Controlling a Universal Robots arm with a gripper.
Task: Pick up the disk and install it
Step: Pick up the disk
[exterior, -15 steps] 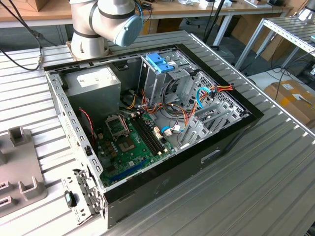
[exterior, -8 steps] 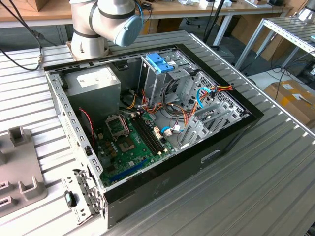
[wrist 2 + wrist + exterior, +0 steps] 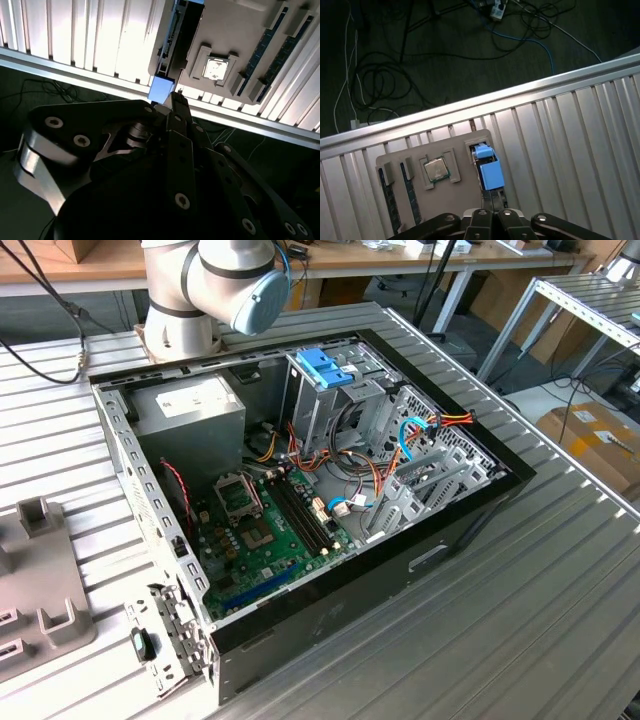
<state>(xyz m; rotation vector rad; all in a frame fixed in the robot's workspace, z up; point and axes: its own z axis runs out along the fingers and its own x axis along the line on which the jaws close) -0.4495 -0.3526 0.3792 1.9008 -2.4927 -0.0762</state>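
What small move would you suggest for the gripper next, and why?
Probably ease the gripper closer onto the disk: it stands on edge in a slot of the grey holder, blue end toward the gripper, apparently not yet lifted.

Ribbed aluminium bench (image 3: 560, 600). Open computer case (image 3: 400, 575) lying flat at bench middle. Grey holder tray (image 3: 45, 590) at bench edge on exterior view's left, apart from case. Arm base (image 3: 180, 330) at far edge. In first wrist view, tray (image 3: 455, 200) sits near bench edge rail.

The disk (image 3: 487, 172) shows light-blue rails; the end effector (image 3: 493, 196) is black. The holder (image 3: 455, 195) is plain grey, the ribbed surface (image 3: 560, 150) striped silver. The motherboard (image 3: 262, 530) is green, its case (image 3: 400, 575) black.
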